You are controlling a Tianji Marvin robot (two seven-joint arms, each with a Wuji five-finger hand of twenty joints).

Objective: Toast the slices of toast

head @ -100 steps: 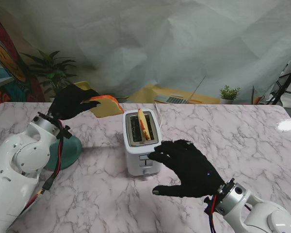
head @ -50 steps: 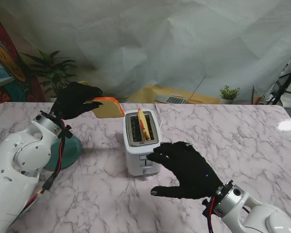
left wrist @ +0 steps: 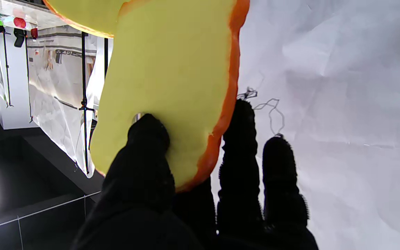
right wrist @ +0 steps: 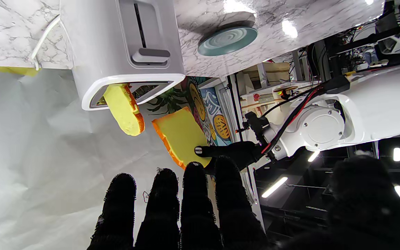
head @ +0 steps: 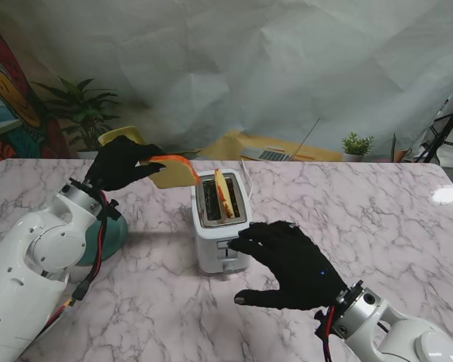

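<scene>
A white marble-patterned counter is being seen spread across the stand's view, with everything else being carried on it or held over it. A white two-slot toaster is being seen standing upright near its middle, its lever facing me. A round teal plate is being seen lying to the left of the toaster, well apart from it and partly hidden by the left arm.

A black-gloved right robot hand is being held just in front of the toaster's near face with its fingers spread apart and nothing being gripped; whether the toaster is being touched cannot be told.

A black-gloved left robot hand is being held up to the left of the toaster and farther from me, closed on a yellow toast slice with an orange crust. That slice is being pinched between thumb and fingers and is being held in the air beside the toaster's top, not in a slot.

A second yellow, orange-crusted toast slice is being seen standing in the toaster's right slot, its upper part sticking out.
</scene>
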